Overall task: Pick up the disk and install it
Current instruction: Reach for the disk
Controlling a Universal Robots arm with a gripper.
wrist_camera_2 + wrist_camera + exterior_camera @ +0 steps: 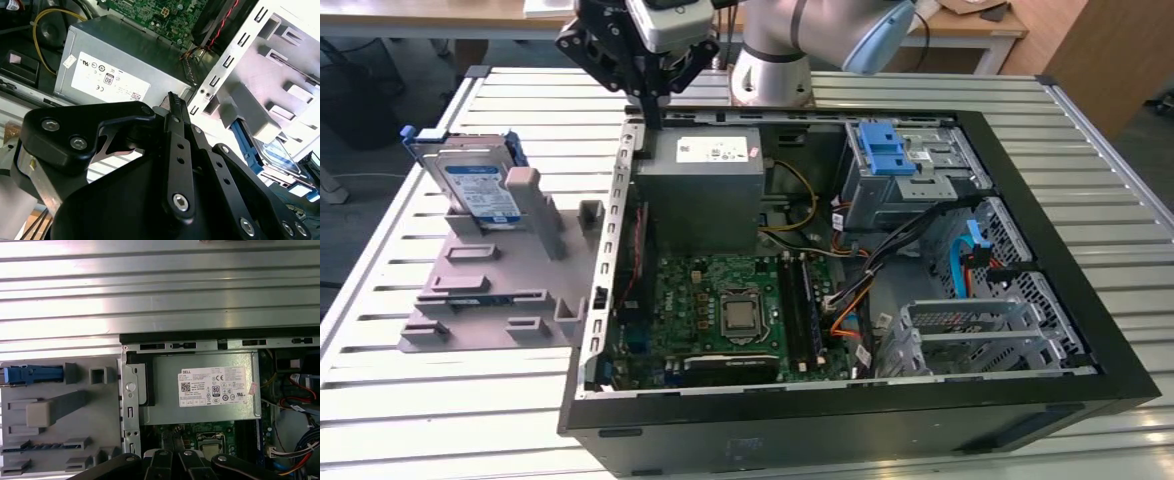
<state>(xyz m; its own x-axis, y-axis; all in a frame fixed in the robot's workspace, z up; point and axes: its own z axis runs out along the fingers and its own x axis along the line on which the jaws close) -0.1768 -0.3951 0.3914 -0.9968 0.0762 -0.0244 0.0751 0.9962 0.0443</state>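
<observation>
While hanging above the far wall of the open computer case [854,440], toward the exterior view's left, drawing the claw [647,105] in to no visible gap. Showing black jointed metal fingers [175,150] in the second wrist view, flat-sided, pinned with round-headed screws, tapering to one thin blade. Gripping nothing and touching nothing. Pointing down just beside the power supply box [707,170], a dull grey sheet-metal block wearing a white sticker.

Finding the disk [478,185] outside the case, well apart from the claw, at the exterior view's far left. Flat, rectangular and silver, carrying a white label with a blue band, edged by a blue plastic frame. Standing on edge, tilting a little, in the far end of a grey moulded holder [480,290], matte and blocky, full of square posts and shallow pockets. Catching the disk [30,375] edge-on in the first wrist view as a blue strip, and the disk [277,152] face-up behind a grey post in the second wrist view.

Resting holder and case alike on a bench [427,420] of bright, ribbed aluminium slats. Inside the black-walled case, taking in a green motherboard [720,300] studded with chips, loose coloured wires, and at the far right a grey perforated drive cage [914,185] topped by a blue plastic bracket [891,150].
</observation>
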